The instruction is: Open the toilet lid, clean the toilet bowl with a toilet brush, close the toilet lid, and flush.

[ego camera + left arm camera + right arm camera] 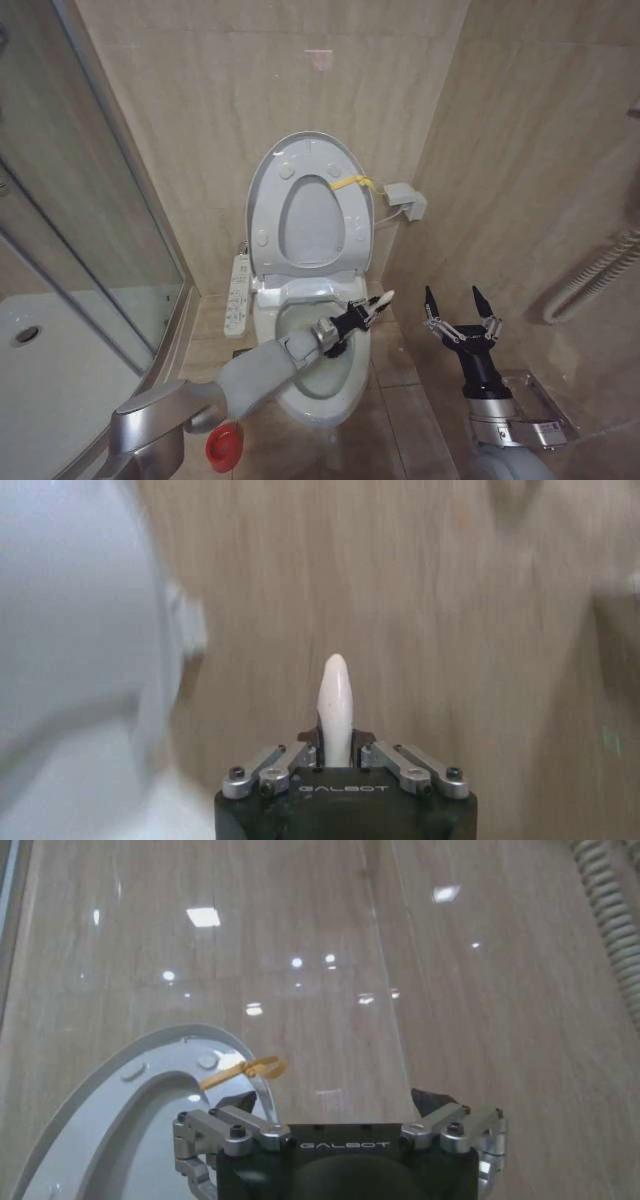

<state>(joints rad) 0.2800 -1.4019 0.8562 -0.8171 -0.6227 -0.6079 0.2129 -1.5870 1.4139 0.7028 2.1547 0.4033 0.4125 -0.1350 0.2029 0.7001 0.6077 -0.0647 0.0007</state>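
The toilet lid [268, 190] stands upright against the back wall, its yellow strap [352, 183] at the rim. Below it the white toilet bowl [322, 388] lies uncovered. My left gripper [362, 312] hovers over the bowl's right rim, shut on the toilet brush; the whitish handle [384, 297] pokes out past the fingers toward the wall. In the left wrist view that handle [335, 694] juts straight out between the closed fingers of the left gripper [336, 741]. The bristle head is hidden. My right gripper [460, 306] hangs open right of the toilet, away from it. The right wrist view shows the lid [110, 1132] and the strap [245, 1069].
A red holder cup [225, 447] sits on the floor left of the bowl. The glass shower door [90, 210] and the white shower tray [60, 380] close off the left. A control panel [238, 295] hangs beside the seat. A ribbed hose [590, 280] runs along the right wall.
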